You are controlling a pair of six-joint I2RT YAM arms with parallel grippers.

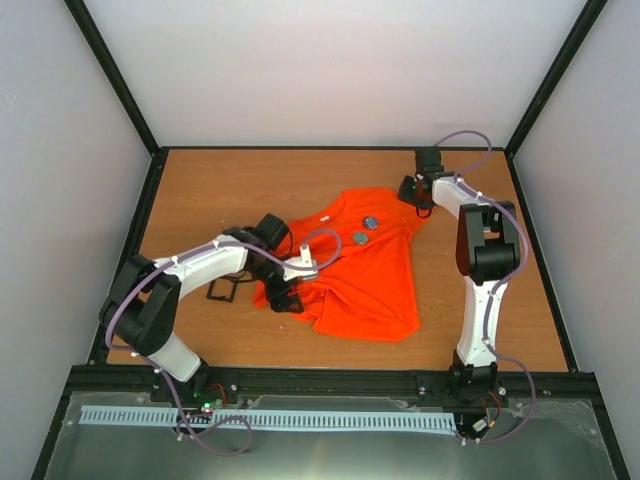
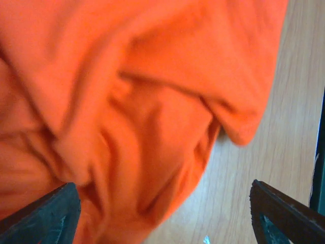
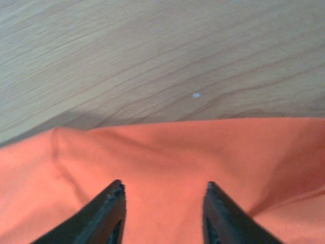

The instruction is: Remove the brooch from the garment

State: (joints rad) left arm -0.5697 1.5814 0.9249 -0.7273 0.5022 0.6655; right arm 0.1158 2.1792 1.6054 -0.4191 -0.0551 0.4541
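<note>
- Found the garment (image 1: 365, 285) lying rumpled mid-worktop (image 1: 210, 190), neck toward the far side.
- Spotted the brooch (image 1: 370, 222) on the chest, with a similar grey disc (image 1: 360, 238) just beside it (could not pick out the intended one).
- Judged the task not done: saw both discs on the cloth, so counted the whole removal as left to do.
- Logged the left hand (image 1: 284, 298) with jaws spread wide and holding nothing, over the bunched left edge of the garment, well apart from the brooch.
- Logged the right hand (image 1: 413, 193) at the far right sleeve, jaws partly apart over the cloth edge, with nothing pinched between them.
- Placed the right hand nearer the brooch than the left hand, but not touching it.
- Noted a small black square frame (image 1: 222, 290) on the worktop, left of the garment.
</note>
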